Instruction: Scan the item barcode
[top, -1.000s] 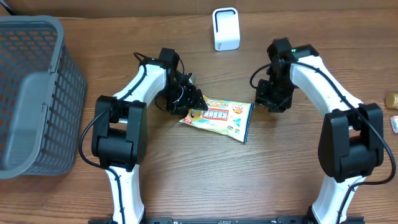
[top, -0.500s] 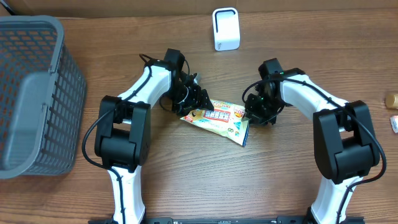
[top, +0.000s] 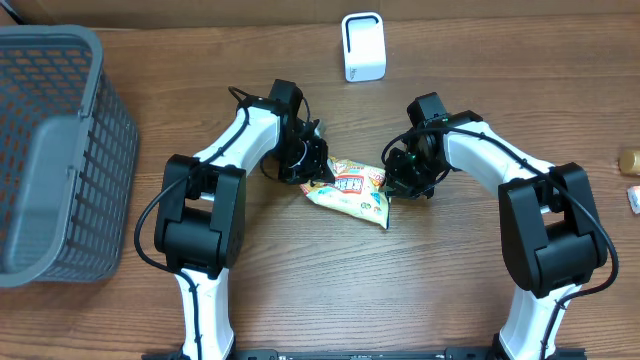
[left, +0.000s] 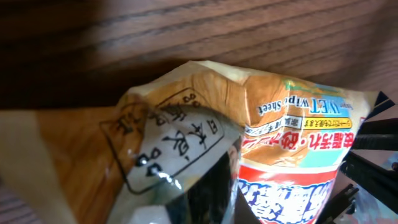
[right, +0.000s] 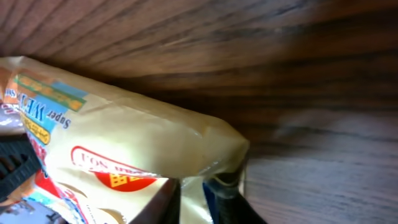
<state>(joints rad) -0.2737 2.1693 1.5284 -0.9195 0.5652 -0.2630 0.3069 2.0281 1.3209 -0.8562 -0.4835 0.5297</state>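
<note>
— Left gripper (top: 317, 176), overhead view: what has it got?
— It is clamped tight on the left end of the wet-wipes packet (top: 350, 190), which lies mid-frame on the wooden bench (top: 300, 290). The right gripper (top: 392, 186) sits at the packet's right end. A white boxy device (top: 362, 45) stands at top centre, and a grey basket (top: 95, 150) fills the left edge.
— Left wrist view?
— The packet (left: 292, 118) fills most of the frame, with "WET wipe sheet" legible at right. One dark finger (left: 208, 186) shows beneath its clear seal at bottom centre.
— Right wrist view?
— The packet (right: 124, 143) is in the left half, with bench grain (right: 298, 74) at upper right. Two fingers (right: 225, 198) stand narrow at the bottom edge, a strip of the packet's end between them. Whether they pinch it cannot be told.
</note>
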